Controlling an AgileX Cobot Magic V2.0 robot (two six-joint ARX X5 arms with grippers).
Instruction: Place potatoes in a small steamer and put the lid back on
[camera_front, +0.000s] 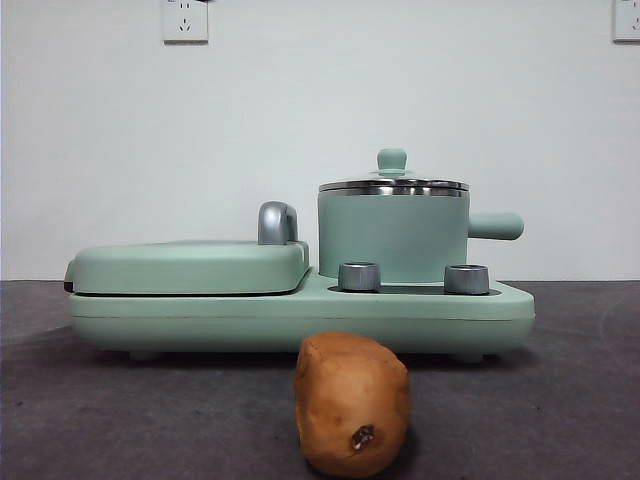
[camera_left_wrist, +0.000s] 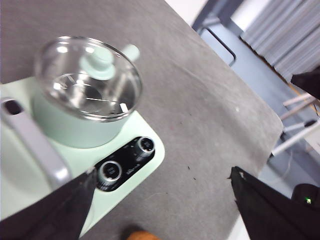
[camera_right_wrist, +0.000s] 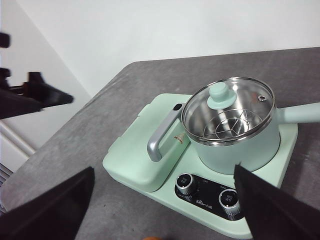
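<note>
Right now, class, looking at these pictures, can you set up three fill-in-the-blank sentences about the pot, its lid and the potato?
1. The round glass lid with the mint green knob sits ____ the mint green cylindrical pot.
2. The oblong orange-brown potato lies on the grey ____.
3. Below the pot stand ____ silver dials.

Missing words: on; table; two

Lab test bench: grey table (camera_front: 100, 420), bare white wall (camera_front: 300, 100), sockets (camera_front: 185, 20).

Even, soft light throughout; glare on the lid (camera_left_wrist: 87, 77); left wrist view slightly blurred.
</note>
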